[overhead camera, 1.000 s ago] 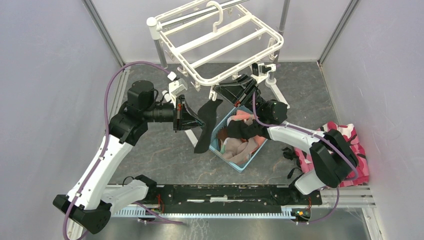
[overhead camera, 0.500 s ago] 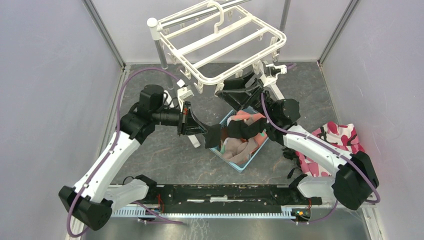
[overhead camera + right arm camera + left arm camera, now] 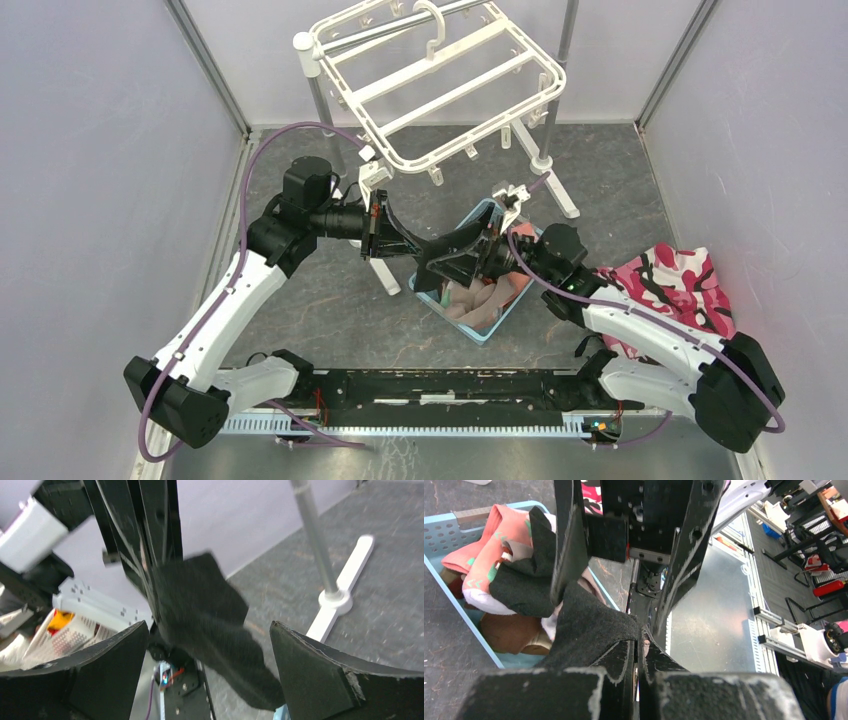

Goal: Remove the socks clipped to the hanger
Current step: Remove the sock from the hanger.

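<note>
The white hanger [image 3: 440, 90] hangs from the stand at the back, and the small clips that show dangle bare. My left gripper [image 3: 408, 244] is shut on a black sock [image 3: 589, 625] and holds it over the near-left rim of the basket. The jaws meet on the sock's edge in the left wrist view, at the left gripper [image 3: 640, 641]. My right gripper [image 3: 440, 262] faces it, wide open. In the right wrist view the black sock [image 3: 215, 625] hangs between the spread jaws of the right gripper [image 3: 209, 625], touching neither pad. Coral pink socks [image 3: 479, 555] lie in the basket.
The light blue basket [image 3: 450, 315] sits on the grey floor below both grippers, holding several socks. A grey pole stand [image 3: 322, 105] with white feet [image 3: 558, 190] carries the hanger. A pink camouflage cloth heap [image 3: 680, 285] lies by the right wall.
My right gripper has opened and dropped from the hanger's clips to the black sock. The left gripper has carried that sock rightward to the basket. The hanger has barely shifted.
</note>
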